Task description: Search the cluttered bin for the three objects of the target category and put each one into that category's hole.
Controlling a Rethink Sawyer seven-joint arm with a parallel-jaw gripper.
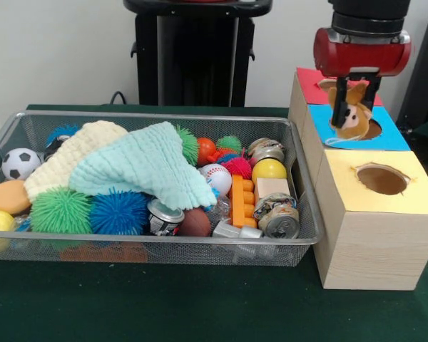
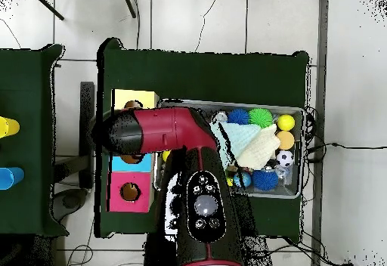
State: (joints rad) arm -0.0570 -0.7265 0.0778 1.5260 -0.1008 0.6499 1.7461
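Front view. Plush toy (image 1: 351, 114), brown and tan, hangs clenched in the gripper (image 1: 354, 107) above the row of boxes, over the blue-topped hole (image 1: 371, 130) and just near of the red-topped hole (image 1: 328, 85). Judged light, soft and squashy, unlikely to slip or break; a pinch across the body suits it. Its face shows plainly between the fingers; its limbs are hard to make out. Wire bin (image 1: 28, 125) on the green worktop (image 1: 200, 306) holds spiky balls, cans and a block; two cloths, mint (image 1: 146, 165) and cream (image 1: 75, 153), cover much of the left half, so any further plush is hidden.

Overhead view. Arm (image 2: 162, 131) lies across the boxes; gripper, toy and blue-topped hole are covered. Red-topped hole (image 2: 130, 193) shows clear. Bin (image 2: 298, 191) partly masked by arm and cloths.
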